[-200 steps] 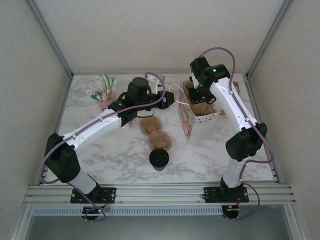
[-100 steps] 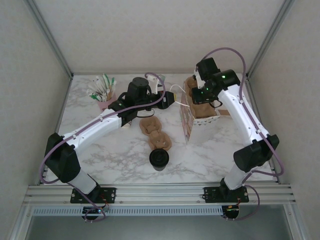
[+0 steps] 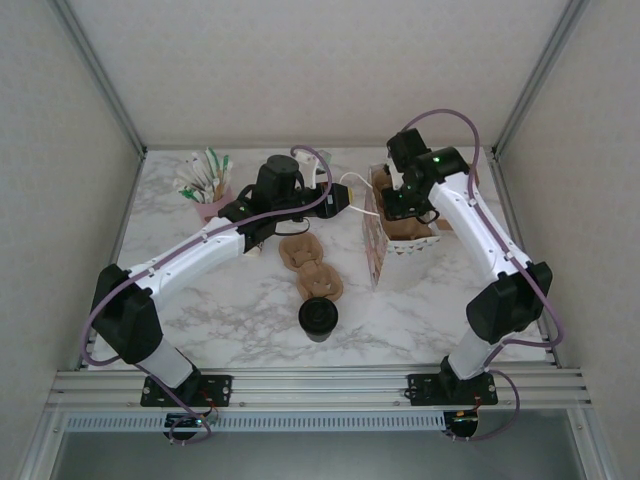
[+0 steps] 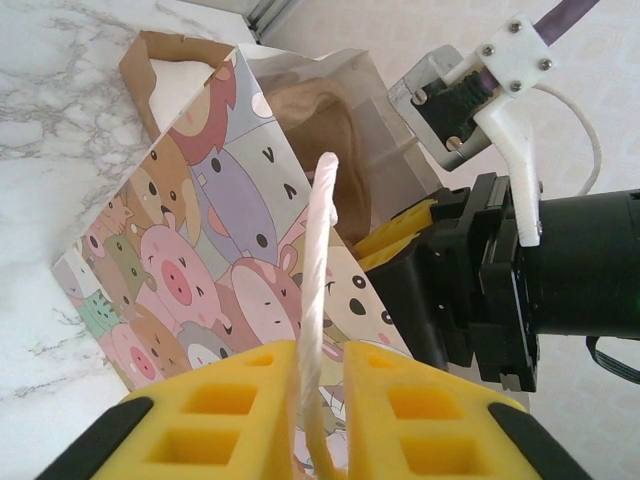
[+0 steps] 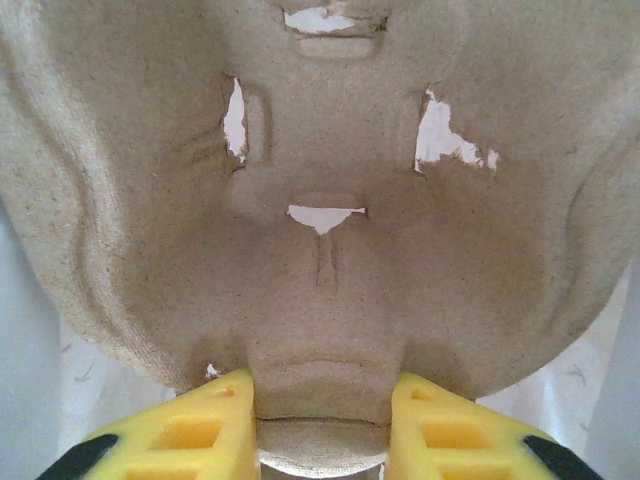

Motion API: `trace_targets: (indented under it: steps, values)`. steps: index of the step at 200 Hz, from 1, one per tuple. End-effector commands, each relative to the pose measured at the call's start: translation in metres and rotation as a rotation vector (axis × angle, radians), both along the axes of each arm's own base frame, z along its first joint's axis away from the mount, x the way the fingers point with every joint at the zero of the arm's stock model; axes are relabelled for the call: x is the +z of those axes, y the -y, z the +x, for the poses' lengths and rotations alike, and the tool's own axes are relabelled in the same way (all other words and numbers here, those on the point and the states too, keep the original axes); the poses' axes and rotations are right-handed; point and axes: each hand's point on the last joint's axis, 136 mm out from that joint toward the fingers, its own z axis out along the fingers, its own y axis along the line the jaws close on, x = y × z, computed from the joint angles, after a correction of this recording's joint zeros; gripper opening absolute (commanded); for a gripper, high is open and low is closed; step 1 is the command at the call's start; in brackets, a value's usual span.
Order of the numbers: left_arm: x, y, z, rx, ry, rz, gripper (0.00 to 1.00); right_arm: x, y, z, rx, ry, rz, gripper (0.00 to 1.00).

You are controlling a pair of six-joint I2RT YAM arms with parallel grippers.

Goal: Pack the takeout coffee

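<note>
Left gripper (image 4: 322,400) pinches bag handle (image 4: 323,240); right gripper (image 5: 320,425) pinches pulp carrier (image 5: 320,200). Takeout coffee (image 3: 318,318) at 6 o'clock of loose tray (image 3: 310,265). I judge it light, thin-walled, crushable; grip mid-wall, gently.

My left arm (image 3: 190,255) extends diagonally from the table's near edge toward its far middle. The left gripper (image 4: 320,360) is pinched onto a white bag handle (image 4: 320,230). My right arm (image 3: 485,235) reaches into the open bag, wrist pitched downward. The right gripper (image 5: 322,410) is clamped on a pulp carrier (image 5: 320,200).
</note>
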Motion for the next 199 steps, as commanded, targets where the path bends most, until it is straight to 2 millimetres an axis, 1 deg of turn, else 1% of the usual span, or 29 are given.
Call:
trace_targets:
  steps: [1, 36, 64, 101, 132, 163, 199]
  values:
    - [0.015, 0.004, 0.001, 0.004, 0.025, -0.028, 0.19, -0.010, 0.003, 0.001, -0.030, -0.038, -0.032, 0.29]
    - [0.014, 0.004, 0.000, 0.002, 0.021, -0.030, 0.19, -0.020, 0.005, -0.002, -0.046, -0.093, -0.055, 0.29]
    - [0.013, 0.005, 0.000, -0.005, 0.018, -0.033, 0.19, -0.023, 0.003, -0.006, -0.049, -0.130, -0.059, 0.29]
    - [0.009, 0.011, -0.006, -0.020, 0.010, -0.027, 0.19, -0.028, 0.005, -0.013, -0.053, -0.165, -0.077, 0.29]
    - [0.010, 0.015, -0.018, -0.029, 0.005, -0.025, 0.19, -0.033, 0.002, -0.024, -0.036, -0.185, -0.081, 0.29]
    - [0.011, 0.020, -0.031, -0.040, -0.001, -0.021, 0.19, -0.044, 0.004, -0.033, -0.026, -0.212, -0.094, 0.29]
    - [0.011, 0.016, -0.039, -0.025, -0.005, -0.022, 0.20, -0.049, 0.004, -0.042, -0.019, -0.235, -0.096, 0.29]
